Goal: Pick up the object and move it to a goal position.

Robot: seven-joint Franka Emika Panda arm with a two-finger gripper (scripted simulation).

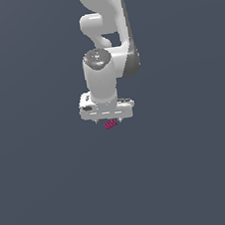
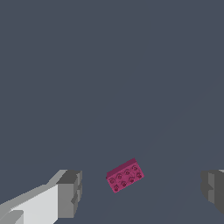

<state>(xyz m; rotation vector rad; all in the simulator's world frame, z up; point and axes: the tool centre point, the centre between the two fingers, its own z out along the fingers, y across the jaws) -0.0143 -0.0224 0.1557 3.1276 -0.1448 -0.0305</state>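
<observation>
The object is a small magenta studded block (image 2: 125, 175) lying on the grey floor, turned at a slant. In the wrist view it lies between the two grey fingertips (image 2: 70, 192), apart from both. My gripper (image 2: 142, 190) is open wide with nothing held. In the exterior view the block (image 1: 110, 124) peeks out just beneath the white hand, and the gripper (image 1: 109, 119) hangs straight above it; its fingers are mostly hidden by the hand.
The white arm (image 1: 104, 30) rises from the hand toward the top of the exterior view. All around is plain dark grey floor (image 1: 55, 192).
</observation>
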